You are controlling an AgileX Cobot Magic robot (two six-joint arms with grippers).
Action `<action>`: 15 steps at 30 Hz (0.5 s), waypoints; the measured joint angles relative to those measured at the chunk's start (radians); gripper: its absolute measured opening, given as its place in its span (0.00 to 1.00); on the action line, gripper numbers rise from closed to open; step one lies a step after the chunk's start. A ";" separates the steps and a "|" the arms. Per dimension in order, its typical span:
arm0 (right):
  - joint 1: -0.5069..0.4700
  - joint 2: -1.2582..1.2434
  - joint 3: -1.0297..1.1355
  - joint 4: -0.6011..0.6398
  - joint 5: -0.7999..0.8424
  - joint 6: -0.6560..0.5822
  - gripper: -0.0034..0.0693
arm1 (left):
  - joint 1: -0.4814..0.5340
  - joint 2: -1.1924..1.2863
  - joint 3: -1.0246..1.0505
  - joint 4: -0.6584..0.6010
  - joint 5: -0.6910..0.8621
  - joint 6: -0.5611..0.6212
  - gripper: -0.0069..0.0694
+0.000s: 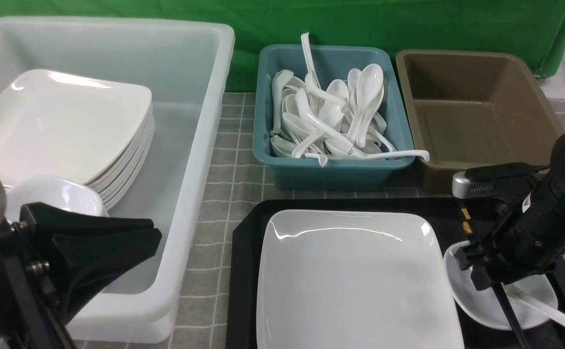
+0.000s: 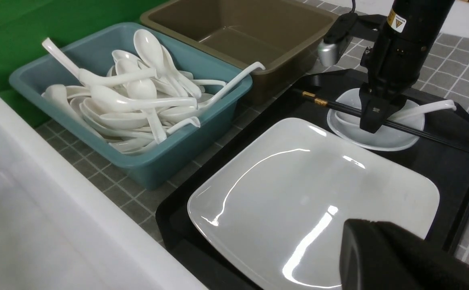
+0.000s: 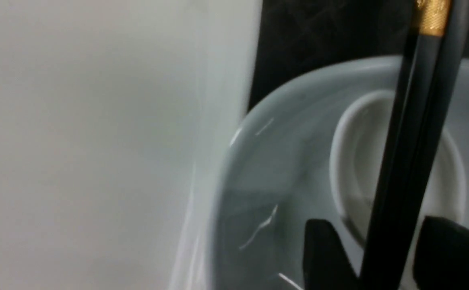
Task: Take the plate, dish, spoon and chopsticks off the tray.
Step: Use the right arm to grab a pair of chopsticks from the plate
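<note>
The black tray (image 1: 243,271) holds the large white plate (image 1: 355,281) and, to its right, the small white dish (image 1: 471,300). The spoon (image 1: 554,315) lies in the dish, its handle sticking out right. The black chopsticks (image 1: 508,305) lie across the dish and spoon. My right gripper (image 1: 478,271) is down over the dish, open, with its fingers either side of the chopsticks (image 3: 411,153); the right wrist view (image 3: 375,225) shows a gap on one side. My left gripper (image 1: 156,235) is shut and empty, left of the tray; in its wrist view (image 2: 351,241) the plate is ahead of it.
A big white tub (image 1: 190,145) on the left holds a stack of square plates (image 1: 64,126) and a small dish. A teal bin (image 1: 330,169) full of white spoons stands behind the tray. An empty brown bin (image 1: 476,111) stands at the back right.
</note>
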 joint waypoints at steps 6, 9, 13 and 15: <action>0.000 0.029 -0.001 -0.002 -0.006 0.000 0.50 | 0.000 0.000 0.000 0.000 0.000 0.000 0.12; 0.000 0.045 -0.001 -0.003 -0.006 0.000 0.50 | 0.000 0.000 0.000 0.000 0.000 0.000 0.12; 0.000 0.046 -0.001 -0.003 -0.008 0.000 0.49 | 0.000 0.000 0.000 0.000 0.000 0.000 0.12; 0.000 0.046 -0.001 -0.003 -0.008 -0.001 0.46 | 0.000 0.000 0.000 0.000 0.000 0.000 0.12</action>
